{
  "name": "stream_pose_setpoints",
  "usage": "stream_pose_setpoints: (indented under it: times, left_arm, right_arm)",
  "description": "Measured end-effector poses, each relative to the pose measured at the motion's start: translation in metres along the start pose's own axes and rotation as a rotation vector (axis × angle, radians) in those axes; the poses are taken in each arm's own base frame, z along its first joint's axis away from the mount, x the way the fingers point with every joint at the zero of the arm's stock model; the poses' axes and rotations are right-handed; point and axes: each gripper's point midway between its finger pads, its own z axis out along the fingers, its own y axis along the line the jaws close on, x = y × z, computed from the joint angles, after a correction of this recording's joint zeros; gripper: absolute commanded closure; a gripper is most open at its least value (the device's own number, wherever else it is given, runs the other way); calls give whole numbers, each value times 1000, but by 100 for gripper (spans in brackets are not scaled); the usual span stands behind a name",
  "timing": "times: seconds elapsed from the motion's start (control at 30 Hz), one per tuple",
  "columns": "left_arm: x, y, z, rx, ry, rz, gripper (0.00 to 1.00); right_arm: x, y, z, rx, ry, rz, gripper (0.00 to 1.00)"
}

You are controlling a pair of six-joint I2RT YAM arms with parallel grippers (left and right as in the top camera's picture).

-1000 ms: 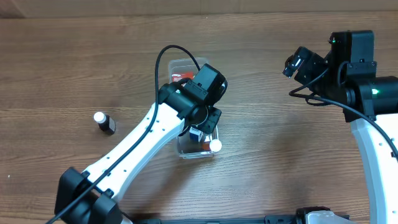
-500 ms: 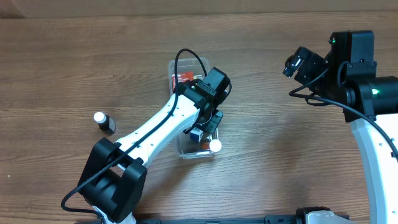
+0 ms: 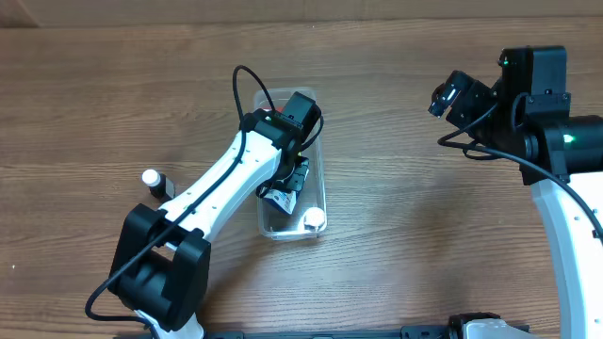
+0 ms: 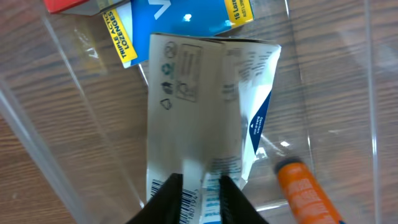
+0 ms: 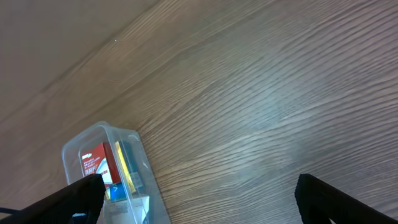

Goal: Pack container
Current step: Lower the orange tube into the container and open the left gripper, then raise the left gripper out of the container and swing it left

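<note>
The container (image 3: 318, 169) is a clear long bin in mid-table. It holds a red box (image 4: 68, 5), a blue and yellow lozenge box (image 4: 186, 15) and an orange white-capped bottle (image 3: 314, 218), which also shows in the left wrist view (image 4: 305, 190). My left gripper (image 3: 287, 186) reaches down inside the bin and is slightly open and opening over a white packet (image 4: 205, 106) with a barcode; the fingers (image 4: 204, 199) are over its near end. My right gripper (image 3: 452, 94) hangs open and empty above the table at the right, well clear of the bin (image 5: 102, 134).
A small dark bottle with a white cap (image 3: 158, 185) stands on the wooden table left of the bin. The left arm crosses the bin's near left side. The right arm's base is at the right edge.
My left wrist has swung to the left over the bin, and the white packet now shows low in the bin's near half. The right arm has not moved.
</note>
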Motion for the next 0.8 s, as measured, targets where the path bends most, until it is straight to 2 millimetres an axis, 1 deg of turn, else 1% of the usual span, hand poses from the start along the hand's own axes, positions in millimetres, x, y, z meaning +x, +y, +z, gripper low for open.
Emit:
stream_pose_setpoints:
  times: [0.07, 0.13, 0.23, 0.33, 0.43, 0.5, 0.63, 0.8]
  left_arm:
    - [-1, 0, -3, 4, -10, -13, 64]
    - [-3, -1, -9, 9, -31, -22, 62]
    - [-6, 0, -22, 22, -70, -36, 62]
    - [-4, 1, -30, 25, -81, -38, 63]
    - [-4, 1, -31, 26, -82, -35, 63]
    - [-8, -1, -32, 36, -100, -14, 63]
    - [-18, -9, -33, 59, -146, 59, 64]
    - [-25, -17, -34, 74, -176, 144, 66]
  right_arm:
    - [0, 0, 0, 0, 0, 0, 0]
    - [0, 0, 0, 0, -1, 0, 0]
    - [0, 0, 0, 0, -1, 1, 1]
    - [0, 0, 0, 0, 0, 1, 0]
    - [0, 0, 0, 0, 0, 0, 0]
    - [0, 0, 0, 0, -1, 0, 0]
    - [0, 0, 0, 0, 0, 0, 0]
    - [0, 0, 0, 0, 0, 0, 0]
